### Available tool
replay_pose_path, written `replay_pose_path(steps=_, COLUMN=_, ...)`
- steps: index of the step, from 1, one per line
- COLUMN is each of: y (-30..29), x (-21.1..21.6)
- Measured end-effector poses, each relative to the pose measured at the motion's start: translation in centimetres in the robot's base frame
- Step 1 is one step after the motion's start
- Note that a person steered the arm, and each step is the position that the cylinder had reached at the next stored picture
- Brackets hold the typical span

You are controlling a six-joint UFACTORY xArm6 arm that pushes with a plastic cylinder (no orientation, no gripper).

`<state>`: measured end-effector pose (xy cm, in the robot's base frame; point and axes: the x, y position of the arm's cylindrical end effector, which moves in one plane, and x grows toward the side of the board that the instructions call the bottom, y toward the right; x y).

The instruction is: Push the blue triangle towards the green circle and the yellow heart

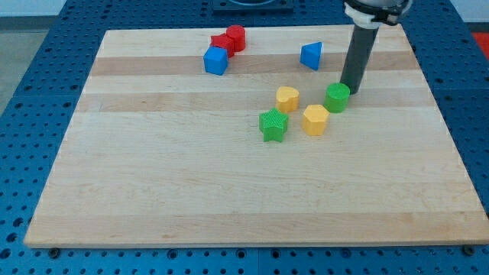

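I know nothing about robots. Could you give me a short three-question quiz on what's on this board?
1. True or false: my tip rests against the blue triangle.
2. Which block sits nearest my tip? A) green circle B) blue cube C) green star
3. Fill in: the yellow heart lies toward the view's ____ of the green circle.

Key: 1 false, it stands beside the green circle; 2 A; 3 left.

My tip (351,91) rested just beside the green circle (337,97), right of the yellow heart (287,98); the blue triangle (311,56) sat above them on the worktop (153,191).
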<state>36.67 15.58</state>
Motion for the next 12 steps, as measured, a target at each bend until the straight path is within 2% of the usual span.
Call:
replay_pose_path(steps=2, y=0.0, x=-0.9)
replay_pose_path(steps=4, y=5.4, x=-6.5)
replay_pose_path(steps=6, y=3.8, x=-12.5)
replay_pose_path(steps=9, y=-3.8, x=-13.1)
replay_pose_path(steps=12, y=-4.1, x=-11.2)
